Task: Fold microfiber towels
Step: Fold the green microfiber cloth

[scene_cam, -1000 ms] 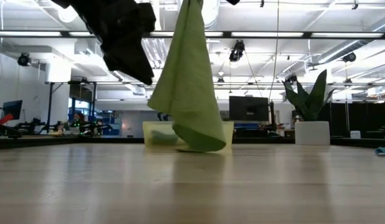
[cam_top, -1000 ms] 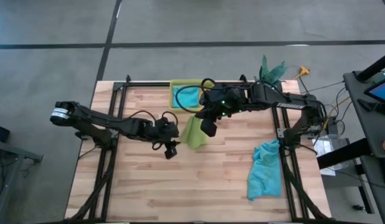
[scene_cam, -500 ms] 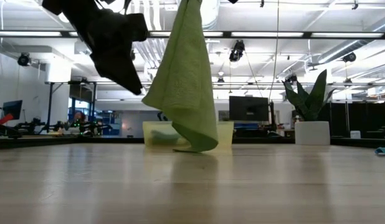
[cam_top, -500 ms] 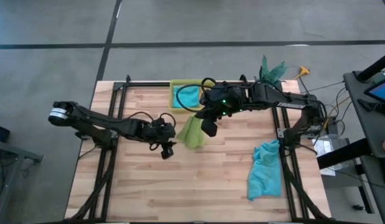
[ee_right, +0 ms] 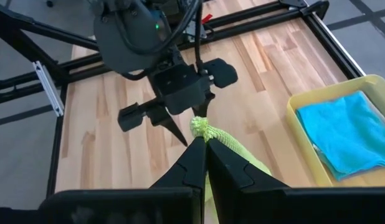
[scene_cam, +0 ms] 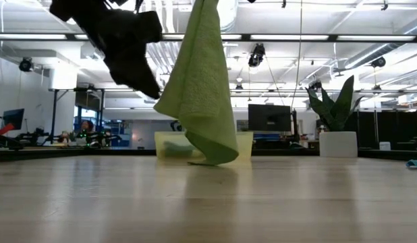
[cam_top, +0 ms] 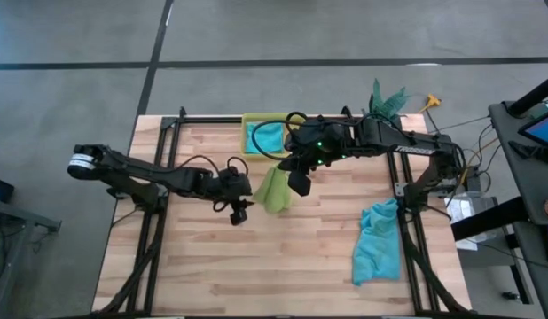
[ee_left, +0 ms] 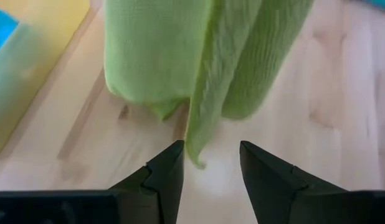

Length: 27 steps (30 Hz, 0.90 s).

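The wooden plank surface [cam_top: 256, 257] stands on a grey concrete floor [cam_top: 70, 80] marked with dark seam lines. Across the room, rows of ceiling strip lights [scene_cam: 370, 39] run beneath white ductwork. A potted plant [scene_cam: 335, 108] in a white square planter stands at the far edge, with a dark monitor [scene_cam: 269, 118] beside it. Equipment on black stands occupies the left background.

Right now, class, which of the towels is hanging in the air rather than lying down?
The lime green towel, pinched at its top by the right claw and dangling. One teal towel lies in the yellow bin; another lies crumpled at the table's right edge.
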Tool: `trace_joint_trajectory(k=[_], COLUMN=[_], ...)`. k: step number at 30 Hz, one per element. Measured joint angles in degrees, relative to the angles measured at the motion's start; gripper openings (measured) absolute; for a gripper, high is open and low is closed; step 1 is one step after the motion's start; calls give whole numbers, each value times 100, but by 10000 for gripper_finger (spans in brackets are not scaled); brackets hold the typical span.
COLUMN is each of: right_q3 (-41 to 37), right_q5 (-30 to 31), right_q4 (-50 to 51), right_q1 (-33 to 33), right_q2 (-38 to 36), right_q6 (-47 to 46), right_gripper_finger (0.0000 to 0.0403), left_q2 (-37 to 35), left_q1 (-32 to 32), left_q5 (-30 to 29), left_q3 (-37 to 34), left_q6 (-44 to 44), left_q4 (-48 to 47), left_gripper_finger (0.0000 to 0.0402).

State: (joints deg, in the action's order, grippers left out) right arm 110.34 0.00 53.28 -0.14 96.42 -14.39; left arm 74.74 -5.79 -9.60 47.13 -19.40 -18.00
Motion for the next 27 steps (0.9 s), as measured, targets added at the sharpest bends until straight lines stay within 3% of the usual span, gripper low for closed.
trace_joint_trajectory(k=[9,20,27], right_q3=[0,0,0], right_q5=[-43,-44,-45], right_q4=[-2,-4,-4], right_q1=[36,39,39], right_q2=[-34,-39,-39], right_q6=[-97,-144,-164], right_gripper_finger=[8,8,8], left_q2=[-2,215,238], left_q1=[190,222,227], left_q5=[32,299,303], left_q3=[-185,-229,-227], left_q6=[-173,-131,-134], left_q4=[106,533,574], left_gripper_finger=[144,206,195])
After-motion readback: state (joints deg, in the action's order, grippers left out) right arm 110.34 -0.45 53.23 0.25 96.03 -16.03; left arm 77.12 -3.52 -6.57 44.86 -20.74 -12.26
